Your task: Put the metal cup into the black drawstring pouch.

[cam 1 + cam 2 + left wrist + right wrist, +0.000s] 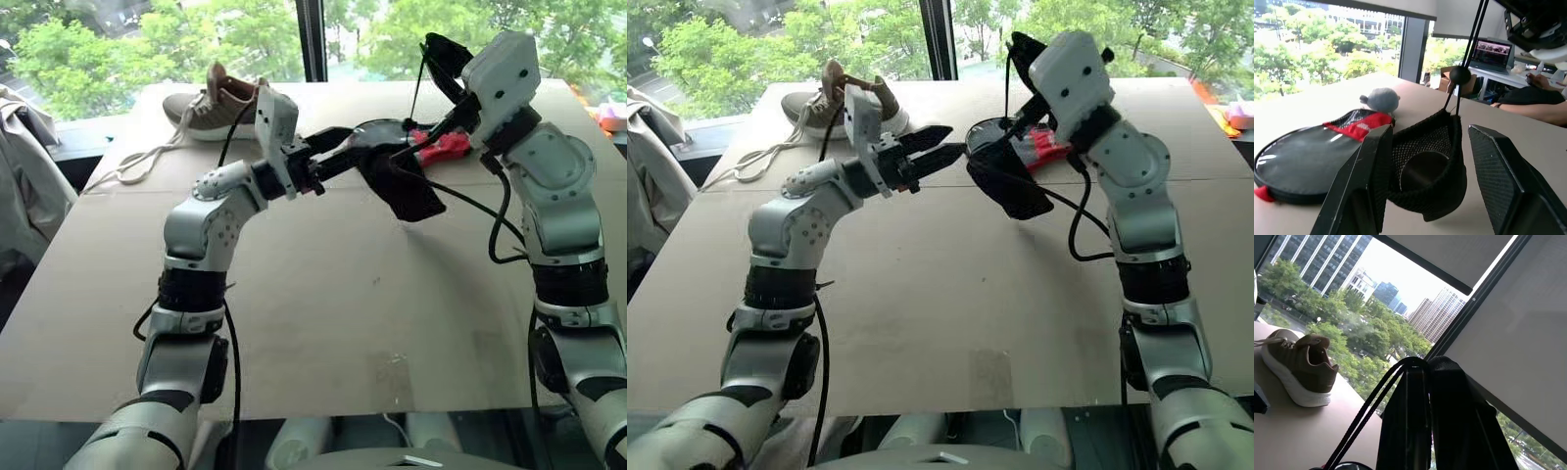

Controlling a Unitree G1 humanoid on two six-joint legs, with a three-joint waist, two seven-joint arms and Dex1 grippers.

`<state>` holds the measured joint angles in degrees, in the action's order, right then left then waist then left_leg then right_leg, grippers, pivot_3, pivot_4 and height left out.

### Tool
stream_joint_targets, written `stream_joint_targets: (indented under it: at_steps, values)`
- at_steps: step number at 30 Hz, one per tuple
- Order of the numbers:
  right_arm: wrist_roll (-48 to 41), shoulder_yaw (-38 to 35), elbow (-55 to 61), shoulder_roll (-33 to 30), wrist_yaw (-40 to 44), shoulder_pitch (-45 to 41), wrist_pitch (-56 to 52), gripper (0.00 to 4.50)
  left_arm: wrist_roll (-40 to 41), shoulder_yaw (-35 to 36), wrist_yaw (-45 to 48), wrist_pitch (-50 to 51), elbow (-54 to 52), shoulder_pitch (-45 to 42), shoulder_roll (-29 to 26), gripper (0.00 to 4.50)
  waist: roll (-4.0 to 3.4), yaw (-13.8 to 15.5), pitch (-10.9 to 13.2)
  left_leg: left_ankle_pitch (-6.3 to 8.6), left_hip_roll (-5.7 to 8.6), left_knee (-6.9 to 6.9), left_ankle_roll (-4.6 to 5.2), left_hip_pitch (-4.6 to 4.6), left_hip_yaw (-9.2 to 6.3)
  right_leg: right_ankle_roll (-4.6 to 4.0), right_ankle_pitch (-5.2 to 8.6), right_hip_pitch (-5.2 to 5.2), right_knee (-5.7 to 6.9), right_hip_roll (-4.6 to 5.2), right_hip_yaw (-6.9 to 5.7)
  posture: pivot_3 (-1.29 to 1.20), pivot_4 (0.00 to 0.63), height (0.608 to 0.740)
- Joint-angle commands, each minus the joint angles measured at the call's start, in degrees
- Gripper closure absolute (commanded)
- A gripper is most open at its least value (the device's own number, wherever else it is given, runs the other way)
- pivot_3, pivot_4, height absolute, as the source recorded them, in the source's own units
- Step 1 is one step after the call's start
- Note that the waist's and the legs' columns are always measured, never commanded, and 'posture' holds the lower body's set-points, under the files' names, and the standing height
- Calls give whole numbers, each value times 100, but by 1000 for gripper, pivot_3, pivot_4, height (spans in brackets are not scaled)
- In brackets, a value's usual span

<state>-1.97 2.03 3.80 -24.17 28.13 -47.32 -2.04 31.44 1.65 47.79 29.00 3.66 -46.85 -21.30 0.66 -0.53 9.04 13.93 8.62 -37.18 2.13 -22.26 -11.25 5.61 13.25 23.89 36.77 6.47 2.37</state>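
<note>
Right gripper (pixel 1425 382) is clamped on the cord (pixel 1366 416), black drawstring pouch (pixel 1009 181) hanging above the table (pixel 323 323). Left gripper (pixel 939 149) has fingers apart just left of it. Left wrist view shows the metal cup (pixel 1422 169) inside the pouch; right wrist view shows the shoe (pixel 1298 367).

A pale tan table (pixel 323 323) carries everything. Along its far edge lies a brown shoe (pixel 220 106) with loose white laces, and nearer the middle lie a black-and-red paddle case (pixel 1308 164) and a grey plush thing (pixel 1382 99).
</note>
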Motion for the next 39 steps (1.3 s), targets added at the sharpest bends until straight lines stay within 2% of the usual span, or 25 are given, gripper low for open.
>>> stream_joint_targets:
  at_steps: [1, 10, 29, 31, 32, 33, 34, 36, 39]
  values:
    - [-127, -48, 250, 28, 55, -214, -58, 4500, -87, -69, 202, -435, 235, -285, 222, 1995, 0, -28, 0, 0, 0, 1, 0, -1, 1, 0, 0, 2, -1, 1, 0, 0, 150, 740]
    - [-151, 68, 375, 156, 160, -263, -289, 4500, -352, -196, 225, -870, 624, -465, 696, 1995, 0, -79, 0, -1, 0, -7, 0, -23, 3, 0, 0, 32, 15, 0, 3, 0, 150, 740]
    - [-204, 178, 489, 321, 291, -318, -520, 4500, -436, -150, 108, -987, 762, -380, 849, 1995, 0, -105, 0, -1, 0, -12, 0, -29, 1, 0, 0, 34, 16, 0, 2, 0, 150, 740]
    - [-208, 179, 495, 327, 293, -319, -528, 4500, -442, -166, 117, -993, 747, -347, 861, 2511, 0, -116, 0, -1, 0, -12, 0, -29, 1, 0, 0, 34, 16, 0, 1, 0, 150, 740]
    - [-210, 179, 502, 329, 292, -318, -533, 4500, -442, -174, 123, -996, 735, -328, 865, 2511, 0, -126, 0, -1, 0, -12, 0, -29, 1, 0, 0, 35, 17, 0, 1, 0, 150, 740]
    - [-207, 183, 503, 335, 286, -323, -538, 4500, -440, -175, 131, -996, 732, -317, 864, 3113, 0, -133, 0, -1, 0, -12, 0, -29, 1, 0, -1, 34, 17, 0, 1, 0, 150, 740]
    - [-206, 184, 508, 340, 282, -327, -544, 4500, -442, -176, 135, -998, 731, -311, 864, 3402, 0, -143, 0, -1, 0, -12, 0, -29, 1, 0, -1, 34, 17, 0, 2, 0, 150, 740]
    - [-206, 182, 519, 343, 279, -331, -555, 4500, -441, -174, 144, -995, 731, -309, 865, 4267, 0, -159, 0, -1, 0, -13, 0, -29, 1, 0, -1, 34, 18, 0, 2, 0, 150, 740]
    - [-218, 153, 550, 361, 246, -366, -578, 4500, -492, -222, 151, -968, 746, -288, 841, 4331, 0, -172, 0, -1, 0, -13, 0, -29, 1, 0, -1, 35, 18, 0, 2, 0, 150, 740]
